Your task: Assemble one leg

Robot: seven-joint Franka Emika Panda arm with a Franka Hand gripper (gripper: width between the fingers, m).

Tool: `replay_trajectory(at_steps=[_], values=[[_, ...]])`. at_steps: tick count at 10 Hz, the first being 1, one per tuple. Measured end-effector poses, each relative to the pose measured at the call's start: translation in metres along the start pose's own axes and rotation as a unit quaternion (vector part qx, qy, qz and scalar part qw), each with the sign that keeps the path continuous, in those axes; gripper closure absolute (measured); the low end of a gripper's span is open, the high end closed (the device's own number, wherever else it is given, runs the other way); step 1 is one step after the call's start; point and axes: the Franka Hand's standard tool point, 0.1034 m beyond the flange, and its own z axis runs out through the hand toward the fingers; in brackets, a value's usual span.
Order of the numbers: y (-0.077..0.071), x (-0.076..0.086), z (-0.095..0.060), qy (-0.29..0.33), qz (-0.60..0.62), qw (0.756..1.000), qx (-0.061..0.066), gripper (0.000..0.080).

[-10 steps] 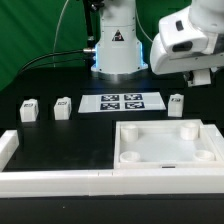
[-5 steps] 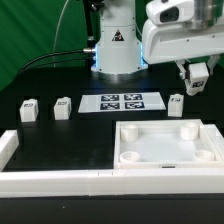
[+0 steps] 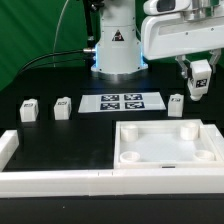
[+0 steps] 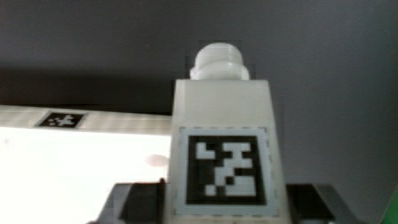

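The end effector clasps one leg, held above the desk. The square tray piece has no legs fitted yet.

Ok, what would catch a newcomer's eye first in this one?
The pincer at the exterior view's upper right holds a leg, and the leg's black-and-white tag looms large in the wrist view. In the foreground lies the large white tray-like piece, with the marker board behind it at mid-table.
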Motion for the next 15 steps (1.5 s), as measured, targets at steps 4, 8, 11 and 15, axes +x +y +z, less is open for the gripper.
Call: replay_trajectory(at_steps=[4, 8, 11, 15], values=[[0.012, 0.053, 0.004, 0.015, -0.027, 0.999, 0.012, 0.0506], [0.023, 0.087, 0.026, 0.021, -0.047, 0.999, 0.018, 0.0506], [0.024, 0.091, 0.025, 0.05, -0.046, 0.998, 0.015, 0.0506], [0.037, 0.096, 0.02, 0.136, -0.059, 0.989, -0.001, 0.0506]])
